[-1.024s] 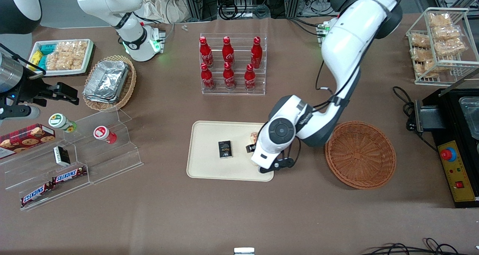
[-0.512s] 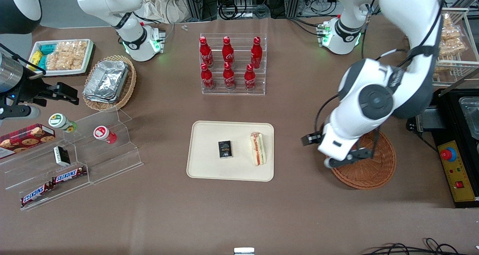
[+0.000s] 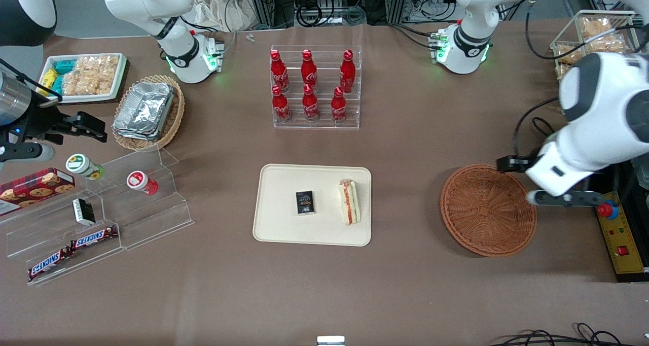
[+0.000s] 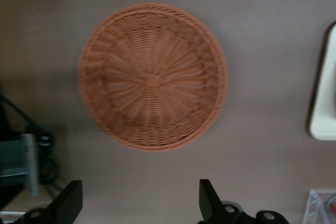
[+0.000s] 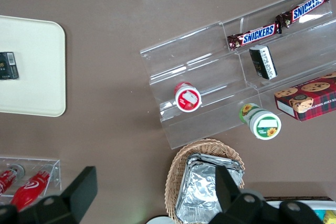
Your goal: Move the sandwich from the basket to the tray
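The sandwich [image 3: 349, 202] lies on the cream tray [image 3: 279, 224], at the tray's end nearest the basket, beside a small black box [image 3: 304, 202]. The reddish-brown wicker basket [image 3: 488, 210] stands empty on the table toward the working arm's end. It fills the left wrist view [image 4: 152, 77], where an edge of the tray [image 4: 324, 103] also shows. My left gripper [image 3: 565, 199] hangs high above the table at the basket's rim, on the side away from the tray. It is open and empty [image 4: 139, 203], with its fingers [image 4: 71, 203] wide apart.
A rack of red cola bottles [image 3: 314, 90] stands farther from the camera than the tray. A black machine with a red button [image 3: 607, 210] sits right by the gripper. A wire rack of snacks [image 3: 598, 46], a tan basket with foil containers [image 3: 147, 110] and an acrylic stand [image 3: 127, 199] are around.
The gripper let go of the sandwich on the tray, then rose and swung away over the basket toward the working arm's end. The sandwich stays lying on the tray.
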Available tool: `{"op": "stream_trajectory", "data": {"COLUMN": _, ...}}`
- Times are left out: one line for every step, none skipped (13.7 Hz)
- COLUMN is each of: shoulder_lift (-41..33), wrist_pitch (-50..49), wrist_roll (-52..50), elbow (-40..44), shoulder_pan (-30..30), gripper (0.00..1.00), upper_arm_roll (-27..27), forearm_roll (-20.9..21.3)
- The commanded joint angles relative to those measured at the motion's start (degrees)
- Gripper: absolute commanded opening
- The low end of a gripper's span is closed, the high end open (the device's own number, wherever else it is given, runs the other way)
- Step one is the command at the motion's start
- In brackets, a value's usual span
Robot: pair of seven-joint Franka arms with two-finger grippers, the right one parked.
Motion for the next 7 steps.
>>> {"op": "stream_trajectory", "data": {"shoulder_lift": 0.15, "wrist_pitch": -2.29, "wrist_roll": 3.01, "elbow": 2.54, "shoulder_pan": 3.34, "gripper": 1.00, "upper_arm_roll": -0.68, "forearm_roll": 0.73}}
{"op": "stream_trajectory", "data": {"shoulder_lift": 0.77, "wrist_pitch": -2.29, "wrist_roll": 3.01, "elbow": 3.15, "shoulder_pan": 3.34, "gripper": 1.00, "upper_arm_roll": -0.68, "forearm_roll": 2.04}}
{"op": "stream_trajectory", "data": {"shoulder_lift": 1.38, "wrist_pitch": -2.64, "wrist_roll": 2.75, "elbow": 4.90, "shoulder_pan": 3.34, "gripper": 1.00, "upper_arm_roll": -0.68, "forearm_roll": 2.75}}
{"op": "stream_trajectory", "data": {"shoulder_lift": 2.95, "wrist_pitch": -3.77, "wrist_roll": 2.66, "elbow": 6.39, "shoulder_pan": 3.34, "gripper": 1.00, "upper_arm_roll": -0.77, "forearm_roll": 2.49}}
{"op": "stream_trajectory", "data": {"shoulder_lift": 4.45, "wrist_pitch": -4.74, "wrist_roll": 2.22, "elbow": 8.23, "shoulder_pan": 3.26, "gripper": 1.00, "upper_arm_roll": -0.77, "forearm_roll": 2.14}}
{"op": "stream_trajectory", "data": {"shoulder_lift": 5.42, "wrist_pitch": -5.53, "wrist_roll": 2.22, "elbow": 9.82, "shoulder_pan": 3.00, "gripper": 1.00, "upper_arm_roll": -0.86, "forearm_roll": 2.75}}
{"op": "stream_trajectory", "data": {"shoulder_lift": 5.60, "wrist_pitch": -5.54, "wrist_roll": 2.22, "elbow": 10.27, "shoulder_pan": 2.99, "gripper": 1.00, "upper_arm_roll": -0.86, "forearm_roll": 2.84}}
